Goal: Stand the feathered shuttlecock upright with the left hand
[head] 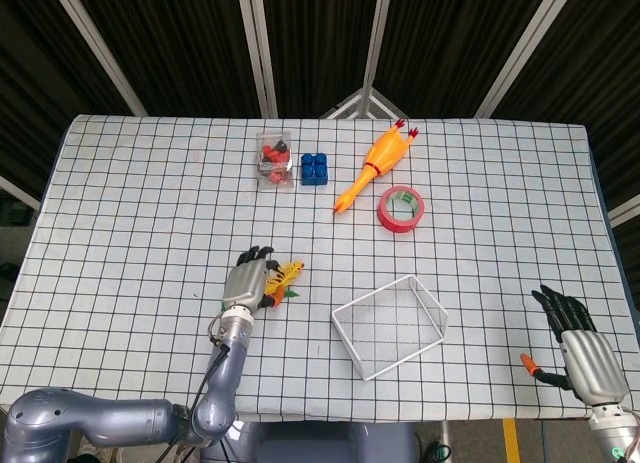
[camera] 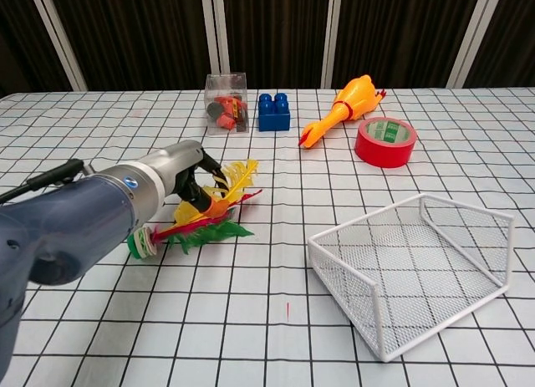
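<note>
The feathered shuttlecock (camera: 207, 216) lies on its side on the checked tablecloth, with yellow, red and green feathers pointing right and its striped base (camera: 142, 242) at the front left. My left hand (camera: 180, 180) curls its fingers over the yellow feathers and grips them against the thumb. In the head view the left hand (head: 248, 280) covers most of the shuttlecock (head: 285, 278); only the feather tips show. My right hand (head: 583, 353) rests at the table's front right corner, fingers spread, holding nothing.
A white wire basket (camera: 418, 270) stands right of the shuttlecock. At the back are a clear box of red pieces (camera: 226, 103), a blue brick (camera: 273, 112), an orange rubber chicken (camera: 344, 105) and a red tape roll (camera: 384, 141).
</note>
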You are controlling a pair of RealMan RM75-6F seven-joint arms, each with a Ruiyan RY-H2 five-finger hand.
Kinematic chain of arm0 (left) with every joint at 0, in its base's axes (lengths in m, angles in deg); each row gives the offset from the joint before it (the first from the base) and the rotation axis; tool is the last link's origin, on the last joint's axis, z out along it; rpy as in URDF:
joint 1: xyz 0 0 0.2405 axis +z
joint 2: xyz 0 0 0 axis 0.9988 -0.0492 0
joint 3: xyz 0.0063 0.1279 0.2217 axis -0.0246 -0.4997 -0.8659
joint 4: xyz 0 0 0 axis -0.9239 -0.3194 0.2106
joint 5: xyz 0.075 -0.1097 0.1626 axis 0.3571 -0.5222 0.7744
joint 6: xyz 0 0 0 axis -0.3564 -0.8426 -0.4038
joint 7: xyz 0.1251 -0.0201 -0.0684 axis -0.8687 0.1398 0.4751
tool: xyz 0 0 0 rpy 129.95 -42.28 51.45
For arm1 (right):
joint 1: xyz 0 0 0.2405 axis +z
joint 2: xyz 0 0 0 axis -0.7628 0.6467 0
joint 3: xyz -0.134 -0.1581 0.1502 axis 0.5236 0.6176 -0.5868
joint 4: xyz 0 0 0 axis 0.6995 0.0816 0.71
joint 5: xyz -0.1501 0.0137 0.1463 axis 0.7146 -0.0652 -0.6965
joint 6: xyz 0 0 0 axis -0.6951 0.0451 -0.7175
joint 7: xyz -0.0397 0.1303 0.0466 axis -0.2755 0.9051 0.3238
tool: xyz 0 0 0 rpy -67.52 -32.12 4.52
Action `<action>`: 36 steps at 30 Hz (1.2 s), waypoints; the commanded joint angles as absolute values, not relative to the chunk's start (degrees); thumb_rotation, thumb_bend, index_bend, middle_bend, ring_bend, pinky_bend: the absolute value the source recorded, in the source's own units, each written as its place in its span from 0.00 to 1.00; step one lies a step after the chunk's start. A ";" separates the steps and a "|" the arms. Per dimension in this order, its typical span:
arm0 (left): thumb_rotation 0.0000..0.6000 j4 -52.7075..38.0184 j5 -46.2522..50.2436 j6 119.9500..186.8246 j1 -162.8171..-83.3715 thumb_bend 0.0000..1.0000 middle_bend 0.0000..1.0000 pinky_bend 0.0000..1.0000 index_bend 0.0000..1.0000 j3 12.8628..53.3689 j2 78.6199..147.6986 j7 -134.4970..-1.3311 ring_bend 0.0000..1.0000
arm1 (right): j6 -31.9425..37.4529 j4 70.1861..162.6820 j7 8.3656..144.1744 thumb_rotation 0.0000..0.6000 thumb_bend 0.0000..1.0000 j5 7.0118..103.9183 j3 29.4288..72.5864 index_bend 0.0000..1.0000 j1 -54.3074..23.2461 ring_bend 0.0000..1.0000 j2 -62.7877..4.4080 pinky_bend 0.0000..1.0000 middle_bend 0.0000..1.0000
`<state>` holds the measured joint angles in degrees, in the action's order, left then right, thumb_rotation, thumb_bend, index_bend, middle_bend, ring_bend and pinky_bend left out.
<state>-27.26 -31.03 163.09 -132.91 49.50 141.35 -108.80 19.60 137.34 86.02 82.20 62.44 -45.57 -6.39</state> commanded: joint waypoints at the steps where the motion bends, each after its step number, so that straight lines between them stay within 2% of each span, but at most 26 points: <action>1: 1.00 -27.87 -31.39 163.04 -132.69 0.62 0.11 0.00 0.54 49.62 141.04 -108.37 0.00 | 19.62 137.35 85.94 1.00 0.34 82.21 62.44 0.00 -45.58 0.00 -6.41 0.00 0.00; 7: 1.00 -32.34 -30.44 163.19 -131.57 0.62 0.11 0.00 0.54 49.98 139.06 -106.26 0.00 | 19.60 137.29 85.95 1.00 0.34 82.01 62.38 0.00 -45.61 0.00 -6.40 0.00 0.00; 13: 1.00 -41.11 -26.69 164.55 -128.39 0.62 0.11 0.00 0.54 49.06 133.75 -103.18 0.00 | 19.75 137.31 85.91 1.00 0.34 82.04 62.37 0.00 -45.69 0.00 -6.35 0.00 0.00; 21: 1.00 -52.15 -16.00 165.10 -119.36 0.62 0.11 0.00 0.54 44.27 122.38 -92.23 0.00 | 19.87 137.65 85.63 1.00 0.34 81.96 62.43 0.00 -45.86 0.00 -6.37 0.00 0.00; 27: 1.00 -48.95 -3.28 160.95 -112.88 0.62 0.12 0.00 0.54 41.34 115.13 -74.49 0.00 | 19.89 137.86 85.09 1.00 0.34 81.61 62.32 0.00 -45.97 0.00 -6.45 0.00 0.00; 36: 1.00 -44.50 -0.38 157.28 -111.73 0.62 0.12 0.00 0.54 40.89 112.22 -66.08 0.00 | 19.80 137.94 84.36 1.00 0.34 81.25 62.22 0.00 -46.05 0.00 -6.66 0.00 0.00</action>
